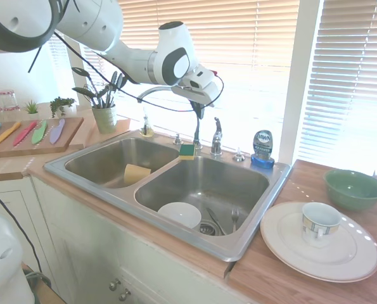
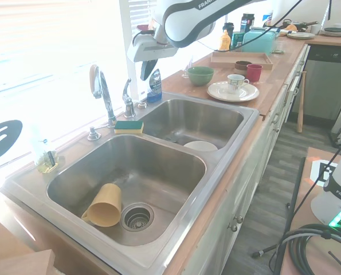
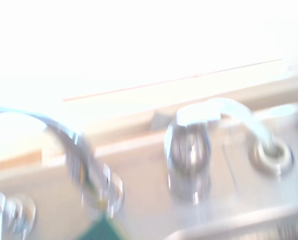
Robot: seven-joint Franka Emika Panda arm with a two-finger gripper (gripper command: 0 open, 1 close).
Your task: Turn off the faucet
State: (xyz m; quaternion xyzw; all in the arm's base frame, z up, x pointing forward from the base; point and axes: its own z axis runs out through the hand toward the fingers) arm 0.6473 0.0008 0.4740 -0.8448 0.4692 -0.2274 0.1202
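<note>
Wide window (image 1: 239,57) with pale horizontal slat blinds (image 1: 356,69) spans the wall behind the double-basin stainless steel sink (image 2: 216,172); strong daylight overexposes it. A white vertical window post (image 1: 302,82) stands at 1 o'clock of the sink. The wooden butcher-block countertop (image 1: 289,278) surrounds the sink, above white cabinet doors (image 1: 87,253). Grey wood-plank floor (image 2: 279,195) lies at 3 o'clock in the second exterior view.

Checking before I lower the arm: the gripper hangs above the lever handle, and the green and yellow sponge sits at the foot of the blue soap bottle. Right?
Not quite. The gripper does hang above the lever handle, but the first exterior view shows the sponge on the divider between the basins, at the foot of the faucet, well apart from the soap bottle.
</note>
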